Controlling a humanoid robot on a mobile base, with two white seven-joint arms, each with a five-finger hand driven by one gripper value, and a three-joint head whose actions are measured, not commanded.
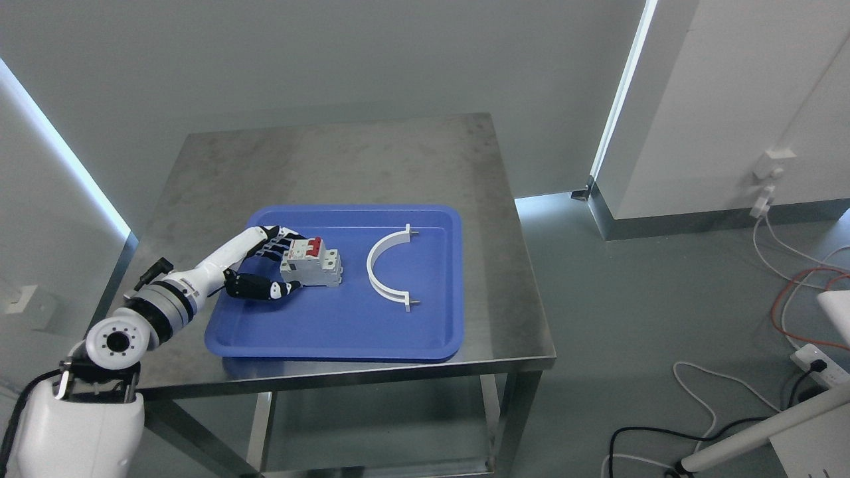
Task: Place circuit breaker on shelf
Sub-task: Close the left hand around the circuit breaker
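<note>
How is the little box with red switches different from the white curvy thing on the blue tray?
The circuit breaker is a chunky grey block with red switches; the white curved clamp is a thin half-ring, all white. The breaker stands taller, while the clamp lies low on the tray. The left hand has its fingers around the breaker; nothing touches the clamp. Both sit on the blue tray, side by side.
</note>
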